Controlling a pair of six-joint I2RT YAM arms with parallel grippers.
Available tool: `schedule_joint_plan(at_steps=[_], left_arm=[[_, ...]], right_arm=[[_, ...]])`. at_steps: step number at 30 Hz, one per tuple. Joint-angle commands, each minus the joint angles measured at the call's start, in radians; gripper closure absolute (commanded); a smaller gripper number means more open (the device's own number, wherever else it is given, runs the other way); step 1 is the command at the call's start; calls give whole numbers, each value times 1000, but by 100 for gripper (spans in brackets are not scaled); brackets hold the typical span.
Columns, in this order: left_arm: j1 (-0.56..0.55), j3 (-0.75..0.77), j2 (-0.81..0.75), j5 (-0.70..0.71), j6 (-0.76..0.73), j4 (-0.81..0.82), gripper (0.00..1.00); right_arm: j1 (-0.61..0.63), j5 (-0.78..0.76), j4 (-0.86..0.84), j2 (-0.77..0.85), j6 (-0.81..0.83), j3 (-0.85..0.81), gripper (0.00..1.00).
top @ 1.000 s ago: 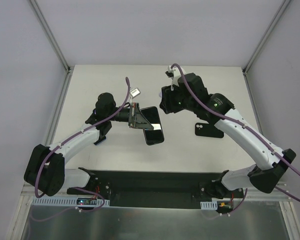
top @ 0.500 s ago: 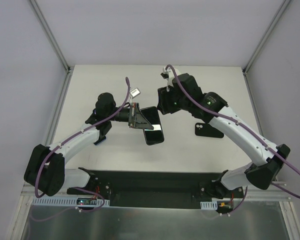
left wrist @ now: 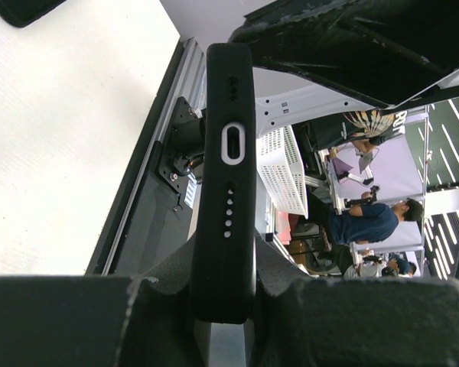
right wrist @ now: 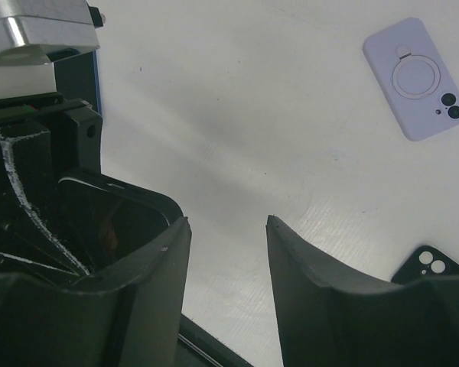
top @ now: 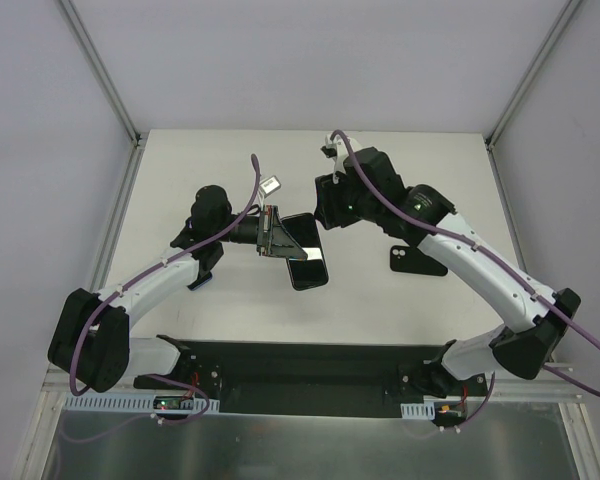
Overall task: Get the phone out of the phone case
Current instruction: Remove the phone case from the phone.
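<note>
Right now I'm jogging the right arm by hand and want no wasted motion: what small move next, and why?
Probably ease the right gripper onto a corner of the cased phone and close: its jaws stand open beside it, while the left gripper clamps the phone edge-on.

slim rubbery phone case: matte black; silver-rimmed port slot, row of pale dots
phone screen: glossy black
flat ring-backed case: pale lilac, two dark lens holes
second flat case: black, two white-ringed lenses
table top: plain off-white
arm cables: purple
</note>
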State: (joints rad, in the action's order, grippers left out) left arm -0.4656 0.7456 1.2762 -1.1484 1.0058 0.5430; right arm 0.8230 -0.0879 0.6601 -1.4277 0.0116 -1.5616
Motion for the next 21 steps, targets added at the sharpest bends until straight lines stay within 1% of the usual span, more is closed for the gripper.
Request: schedule_joint_plan(at_steps=[1, 16, 21], left_arm=[[-10, 37, -8, -31, -7, 95, 100], [-10, 31, -6, -28, -7, 95, 100], [-10, 34, -14, -30, -6, 95, 100]], right_arm=[[18, -6, -7, 49, 5, -48, 52], [25, -13, -7, 46, 7, -43, 53], [25, -56, -2, 24, 13, -38, 53]])
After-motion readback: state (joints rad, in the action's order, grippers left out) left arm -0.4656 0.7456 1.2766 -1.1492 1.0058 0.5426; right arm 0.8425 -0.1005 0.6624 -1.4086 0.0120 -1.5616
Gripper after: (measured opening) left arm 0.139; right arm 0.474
